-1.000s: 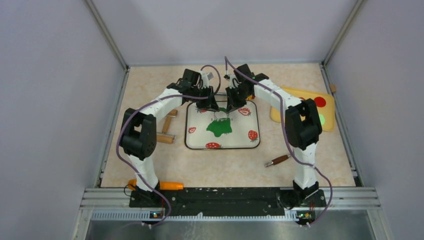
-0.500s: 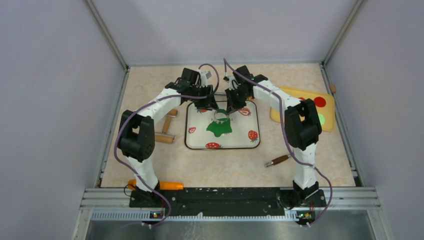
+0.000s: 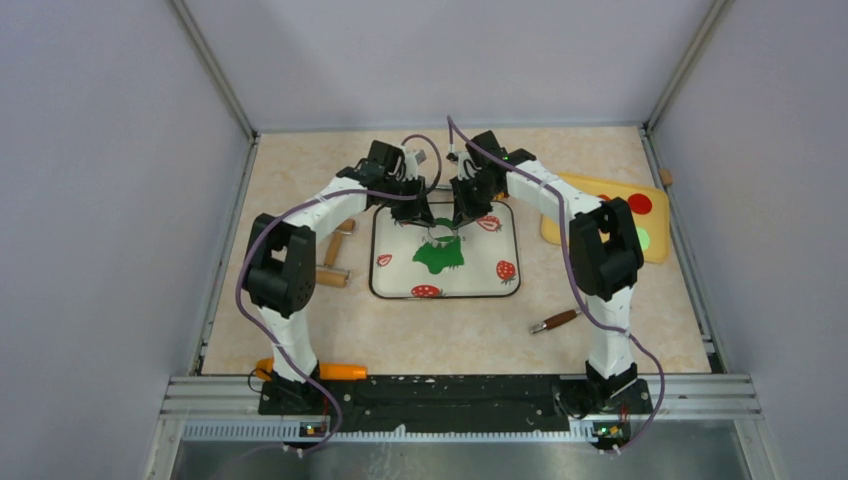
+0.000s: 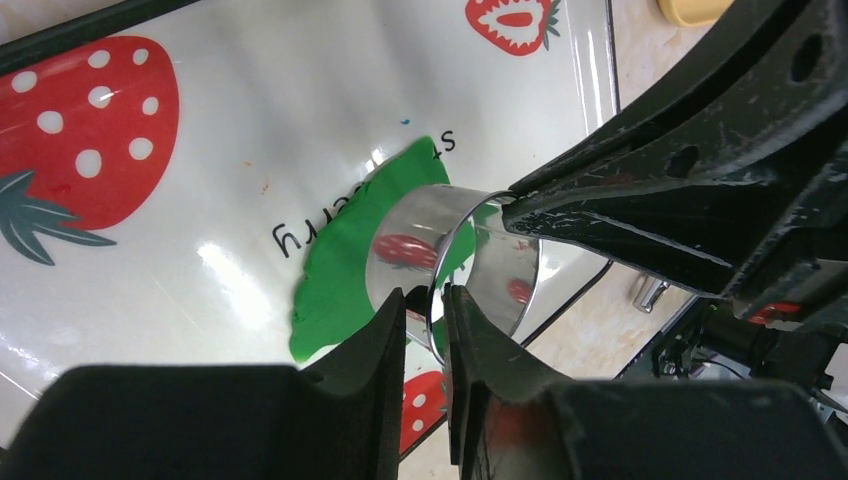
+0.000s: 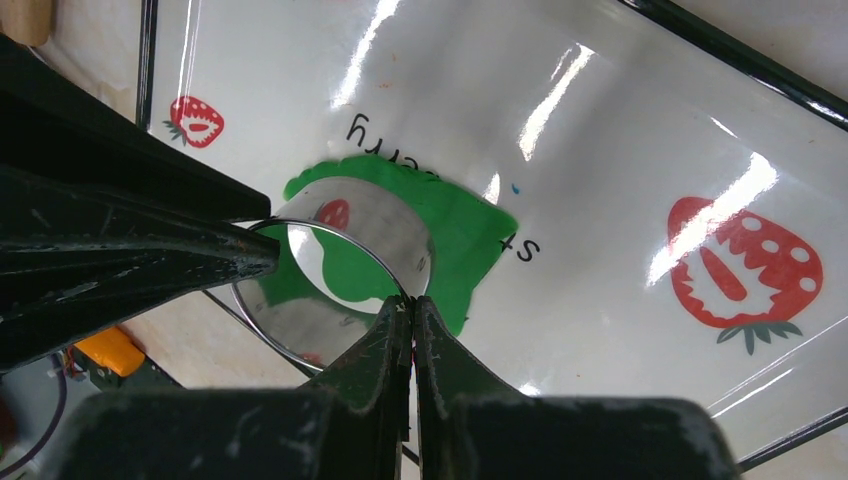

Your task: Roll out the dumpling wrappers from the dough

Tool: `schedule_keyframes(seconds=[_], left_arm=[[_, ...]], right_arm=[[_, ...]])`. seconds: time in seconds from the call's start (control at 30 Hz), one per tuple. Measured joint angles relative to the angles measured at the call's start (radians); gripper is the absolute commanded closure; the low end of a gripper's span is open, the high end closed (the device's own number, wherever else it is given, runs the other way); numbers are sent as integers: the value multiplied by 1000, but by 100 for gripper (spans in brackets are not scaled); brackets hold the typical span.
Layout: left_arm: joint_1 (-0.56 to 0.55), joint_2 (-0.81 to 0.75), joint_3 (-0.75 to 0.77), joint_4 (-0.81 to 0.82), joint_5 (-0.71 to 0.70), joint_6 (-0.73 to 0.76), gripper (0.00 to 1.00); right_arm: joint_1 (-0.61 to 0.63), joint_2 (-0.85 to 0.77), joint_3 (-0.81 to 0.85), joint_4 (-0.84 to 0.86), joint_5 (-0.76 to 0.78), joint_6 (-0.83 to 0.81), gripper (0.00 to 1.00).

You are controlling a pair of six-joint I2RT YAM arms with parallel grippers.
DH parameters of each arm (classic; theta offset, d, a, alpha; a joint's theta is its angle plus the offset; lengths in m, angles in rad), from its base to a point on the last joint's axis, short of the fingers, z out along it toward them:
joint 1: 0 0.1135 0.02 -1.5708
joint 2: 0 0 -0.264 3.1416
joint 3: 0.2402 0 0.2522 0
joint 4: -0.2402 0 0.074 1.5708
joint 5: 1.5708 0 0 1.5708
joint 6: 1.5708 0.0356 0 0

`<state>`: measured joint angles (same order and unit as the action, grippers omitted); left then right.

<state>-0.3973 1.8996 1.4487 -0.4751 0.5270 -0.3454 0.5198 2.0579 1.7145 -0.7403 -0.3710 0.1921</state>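
Note:
The dough (image 3: 438, 257) is a flat, irregular green sheet on a white strawberry-printed tray (image 3: 500, 290). A shiny metal ring cutter (image 3: 438, 233) hangs just above the dough's far edge, held from both sides. My left gripper (image 4: 426, 300) straddles the ring's wall (image 4: 500, 270) with its fingers closed in on it, and the dough (image 4: 335, 270) lies below. My right gripper (image 5: 408, 303) is pinched shut on the opposite wall of the cutter (image 5: 370, 225), over the dough (image 5: 460, 235). No dumpling wrappers are in view on the tray.
A yellow board (image 3: 600, 190) at the right carries a red disc (image 3: 640, 203) and a pale green disc (image 3: 643, 238). A wooden rolling pin (image 3: 333, 262) lies left of the tray. A brown-handled tool (image 3: 555, 321) and an orange tool (image 3: 335, 371) lie nearer the arm bases.
My left gripper's jaws closed in slightly on the cutter's wall. The left arm shifted slightly. The right gripper kept its grip throughout.

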Motion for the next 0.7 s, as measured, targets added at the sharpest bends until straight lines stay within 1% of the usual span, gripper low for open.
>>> schedule_keyframes(seconds=[0.07,0.17,0.2,0.7], left_arm=[[-1,7,0,-1,-1,0,82],[-1,9,0,-7,-2,1,97],[-1,9,0,-7,-1,-2,100],[-6,21,-43,-15,19,-2,100]], right_arm=[[0,0,0,0,-1,0,100],[0,0,-4,0,0,0,100],[0,0,-6,0,0,0,100],[9,0,-47,-1,-18,-8,100]])
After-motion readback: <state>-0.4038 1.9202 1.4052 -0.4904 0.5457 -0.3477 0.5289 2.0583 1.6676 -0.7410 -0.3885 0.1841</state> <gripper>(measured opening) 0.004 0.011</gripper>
